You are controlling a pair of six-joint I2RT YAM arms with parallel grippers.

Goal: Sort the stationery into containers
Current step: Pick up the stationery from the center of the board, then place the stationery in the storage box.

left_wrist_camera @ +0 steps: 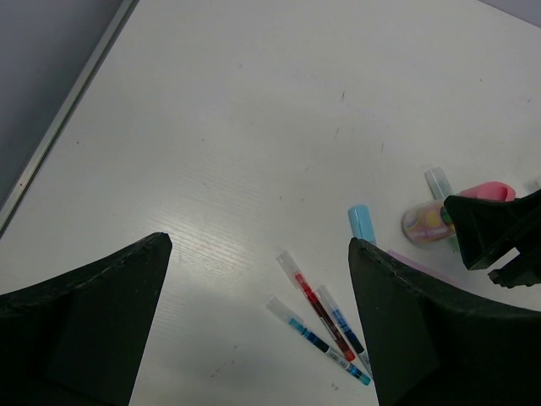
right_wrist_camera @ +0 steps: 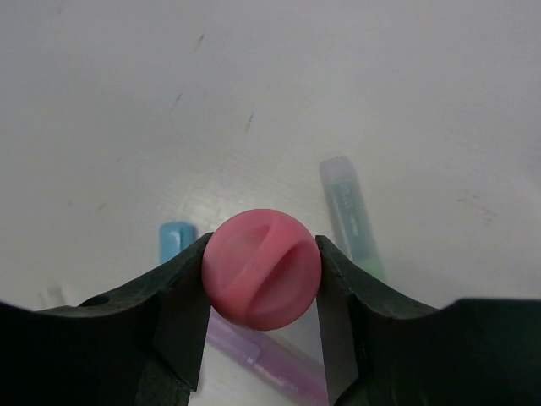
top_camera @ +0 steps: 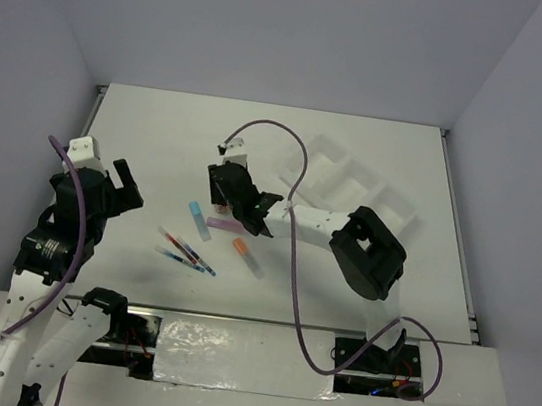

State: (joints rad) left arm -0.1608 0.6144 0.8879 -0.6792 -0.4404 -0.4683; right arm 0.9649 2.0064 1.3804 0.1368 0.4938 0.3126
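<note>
Pink-capped orange piece [right_wrist_camera: 262, 269] is clamped by its round cap between the fingers of the right gripper [top_camera: 235, 208]. It sits over the marker cluster mid-table, well apart from the white tray [top_camera: 393, 195]. The left gripper [left_wrist_camera: 258, 244] hangs with jaws wide apart, holding nothing, off to the left of the thin pens [left_wrist_camera: 325, 326].

Risks noted: the cap is round and looks smooth, so contact is narrow and the piece may swivel or slip in transfer. A purple marker [right_wrist_camera: 270, 364] lies directly beneath, and any dip could drag it. Clearance from the table cannot be told.
</note>
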